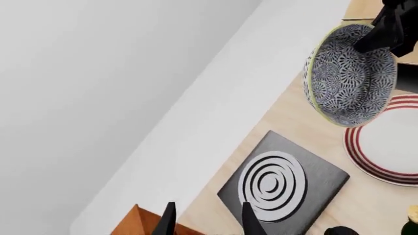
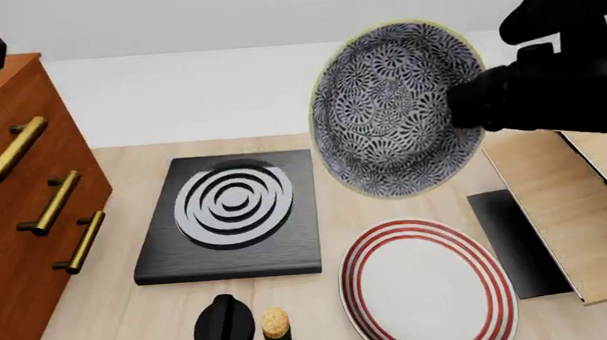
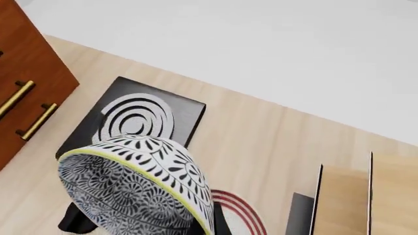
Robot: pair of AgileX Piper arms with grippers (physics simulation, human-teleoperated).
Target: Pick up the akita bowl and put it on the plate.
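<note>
The akita bowl point(image 2: 385, 108), black-and-white patterned with a pale yellow rim, hangs in the air tipped on its side. Its opening faces the arms' side of the table. My right gripper point(image 2: 464, 98) is shut on its right rim. The bowl point(image 1: 349, 78) is above the far edge of the plate point(image 2: 359, 270), a white plate with red rings lying flat at the front right. In the right wrist view the bowl point(image 3: 137, 186) fills the lower left, with the plate's rings point(image 3: 238, 208) showing beside it. My left gripper point(image 1: 209, 205) is open and empty above the wooden cabinet, far left of the bowl.
A black square slab point(image 2: 298, 234) with grey rings lies left of the plate. The brown cabinet point(image 2: 18, 214) with brass handles stands at the left edge. A black knob-shaped object point(image 2: 224, 328) and a corked bottle point(image 2: 277, 332) stand at the front. Wooden boards point(image 2: 563, 216) lie at the right.
</note>
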